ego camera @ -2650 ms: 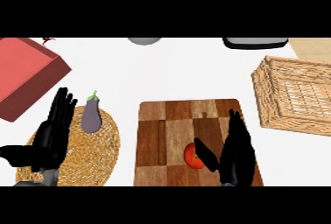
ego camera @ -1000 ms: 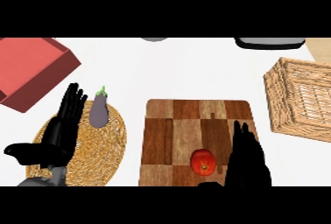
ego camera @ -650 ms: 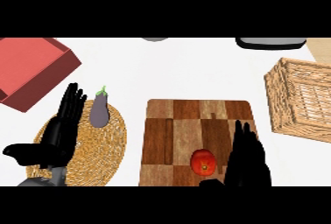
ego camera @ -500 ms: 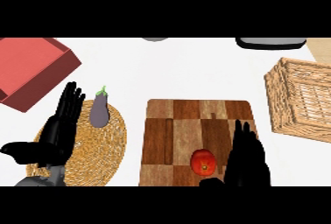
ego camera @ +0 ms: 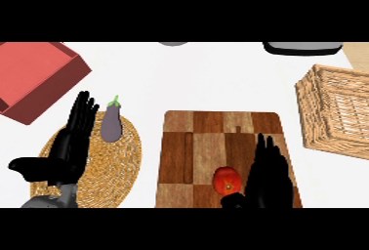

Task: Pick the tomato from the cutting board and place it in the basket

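Your right hand (ego camera: 268,176): fingers straight, pressed together, over cutting board (ego camera: 202,132); tomato (ego camera: 226,179): just left of its palm; basket (ego camera: 338,112): ahead, to its right.

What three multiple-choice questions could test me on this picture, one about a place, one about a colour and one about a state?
1. Where does the tomato lie?
A. on a plate
B. on the cutting board
C. on the bare white counter

2. What colour is the box at the upper left?
A. red
B. blue
C. green

3. How is the right hand held?
A. fingers straight, beside the tomato
B. curled into a fist
C. gripping a knife

Answers:
1 B, since the tomato sits on the wooden squares at the board's near end.
2 A, since its walls and floor are plainly red.
3 A, since its fingers point straight up the board, just right of the tomato.
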Action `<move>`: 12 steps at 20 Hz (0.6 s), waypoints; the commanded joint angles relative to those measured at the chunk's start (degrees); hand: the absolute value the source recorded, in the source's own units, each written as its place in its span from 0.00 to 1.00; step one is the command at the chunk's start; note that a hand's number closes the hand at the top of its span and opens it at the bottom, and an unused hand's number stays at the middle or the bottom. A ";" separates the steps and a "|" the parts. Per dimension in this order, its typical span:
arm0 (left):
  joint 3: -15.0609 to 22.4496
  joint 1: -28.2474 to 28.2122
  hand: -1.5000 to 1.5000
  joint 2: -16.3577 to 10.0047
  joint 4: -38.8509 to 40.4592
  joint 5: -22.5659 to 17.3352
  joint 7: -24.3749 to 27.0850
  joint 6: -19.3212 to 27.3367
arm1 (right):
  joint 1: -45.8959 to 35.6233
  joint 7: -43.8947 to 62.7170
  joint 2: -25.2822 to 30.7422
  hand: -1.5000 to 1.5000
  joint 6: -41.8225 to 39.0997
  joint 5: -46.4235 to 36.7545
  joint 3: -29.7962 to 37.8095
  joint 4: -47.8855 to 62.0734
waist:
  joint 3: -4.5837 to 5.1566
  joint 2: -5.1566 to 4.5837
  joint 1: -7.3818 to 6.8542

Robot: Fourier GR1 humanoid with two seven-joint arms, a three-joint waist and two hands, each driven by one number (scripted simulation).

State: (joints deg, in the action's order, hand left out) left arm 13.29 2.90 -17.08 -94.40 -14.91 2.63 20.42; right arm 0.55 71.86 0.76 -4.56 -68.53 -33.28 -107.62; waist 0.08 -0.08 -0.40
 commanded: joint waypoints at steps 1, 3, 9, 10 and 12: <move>-0.63 -0.21 0.50 -0.75 -2.19 -0.67 -2.21 -0.46 | 0.96 13.38 -0.73 0.00 2.00 0.54 -1.60 1.99 | -0.03 0.15 0.00; 0.53 1.42 0.50 1.46 1.47 1.19 -0.06 0.40 | -2.61 13.38 -0.73 0.00 0.91 2.29 0.19 2.99 | 0.00 -0.12 0.29; -1.89 1.78 0.50 -0.41 0.99 -0.42 -1.73 -1.88 | -2.34 13.37 -0.72 0.00 4.18 2.51 -0.98 5.30 | -0.02 -0.08 0.18; 0.28 -1.71 0.50 1.29 0.44 1.29 1.02 -0.89 | -0.49 13.37 -0.72 0.00 6.63 2.70 -2.71 5.81 | -0.03 0.02 -0.01; -1.18 -1.41 0.50 0.41 -1.25 -0.35 0.09 -2.07 | -0.75 13.37 -0.72 0.00 8.40 2.40 -4.06 6.43 | -0.01 0.08 -0.19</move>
State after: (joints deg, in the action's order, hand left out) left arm 12.60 2.50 -16.65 -95.11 -14.78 1.97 19.30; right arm 1.01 71.54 0.81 -1.34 -66.19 -34.33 -103.37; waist 0.06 -0.03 -0.38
